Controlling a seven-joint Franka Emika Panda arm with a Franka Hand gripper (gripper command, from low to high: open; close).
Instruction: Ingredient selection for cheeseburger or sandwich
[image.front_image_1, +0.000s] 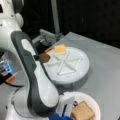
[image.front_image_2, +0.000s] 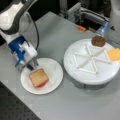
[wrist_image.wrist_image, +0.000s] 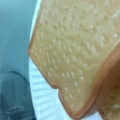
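Observation:
The sandwich (image.front_image_2: 38, 77) is a small stack on the white plate (image.front_image_2: 57, 71), with a brown toast square on top and red showing at its lower edge. My gripper (image.front_image_2: 32, 65) hangs just above the plate's left rim beside the stack, open, fingers apart with nothing between them. In a front view the gripper (image.front_image_1: 65, 108) sits left of the toast (image.front_image_1: 82, 111). The wrist view is filled by the toast (wrist_image.wrist_image: 75, 50) lying on the plate (wrist_image.wrist_image: 42, 100). Two ingredients, a dark brown patty (image.front_image_2: 98, 41) and a yellow cheese square (image.front_image_2: 114, 54), lie on the white divided turntable (image.front_image_2: 75, 75).
The turntable (image.front_image_1: 82, 72) with its raised ribs stands beside the plate (image.front_image_1: 97, 106). An orange piece (image.front_image_2: 81, 28) and grey metal hardware lie at the table's far edge. My arm's white and grey links (image.front_image_1: 37, 82) fill a front view's left.

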